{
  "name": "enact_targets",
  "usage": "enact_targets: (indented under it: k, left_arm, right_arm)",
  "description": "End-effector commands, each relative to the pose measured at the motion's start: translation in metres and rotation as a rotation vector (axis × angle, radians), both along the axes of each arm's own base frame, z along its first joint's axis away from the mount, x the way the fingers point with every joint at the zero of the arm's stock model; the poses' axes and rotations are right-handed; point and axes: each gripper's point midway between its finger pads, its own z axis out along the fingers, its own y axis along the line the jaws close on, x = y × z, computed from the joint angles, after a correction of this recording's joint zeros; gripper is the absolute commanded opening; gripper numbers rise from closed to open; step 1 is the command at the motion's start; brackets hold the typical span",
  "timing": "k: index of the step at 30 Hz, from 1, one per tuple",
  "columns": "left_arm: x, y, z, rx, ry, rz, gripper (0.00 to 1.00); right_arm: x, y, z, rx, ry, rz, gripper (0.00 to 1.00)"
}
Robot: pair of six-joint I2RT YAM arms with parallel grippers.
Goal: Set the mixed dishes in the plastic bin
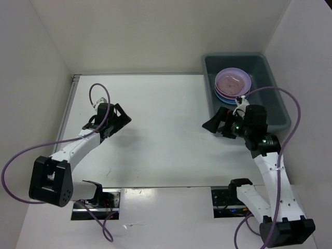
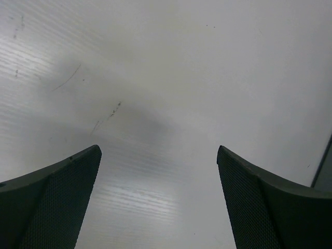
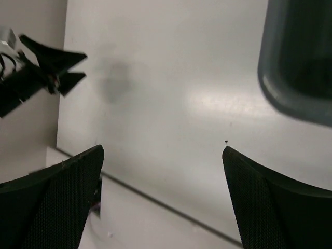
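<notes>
The grey-blue plastic bin [image 1: 265, 78] stands at the table's far right. A stack of round plates lies in it: a purple plate [image 1: 233, 81] near the top, pink and blue rims [image 1: 227, 98] below. A clear, pinkish-brown dish shows on the purple plate. My right gripper [image 1: 211, 124] is open and empty over the table, just left of the bin's near corner [image 3: 298, 57]. Its fingers [image 3: 62, 197] stand wide apart. My left gripper [image 1: 123, 118] is open and empty over the table's left part. Its fingers [image 2: 259, 202] frame only bare table.
White walls close the table on the left, back and right. A seam runs across the table near the arm bases [image 1: 166, 188]. The left gripper shows in the right wrist view [image 3: 52, 65]. A dark edge [image 2: 324, 171] shows at the left wrist view's right side.
</notes>
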Motion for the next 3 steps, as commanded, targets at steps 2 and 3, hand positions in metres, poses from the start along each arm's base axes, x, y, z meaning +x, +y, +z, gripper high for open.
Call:
enact_targets:
  k: [2,3]
  left_arm:
    - [-0.01,0.014,0.019,-0.007,-0.067,0.088,1.0]
    - [-0.016,0.018,0.032,-0.004,-0.107,0.104,1.0]
  right_arm:
    - [-0.025,0.022,-0.006,0.039,0.008,0.138,1.0]
    - [-0.025,0.022,-0.006,0.04,0.008,0.138,1.0]
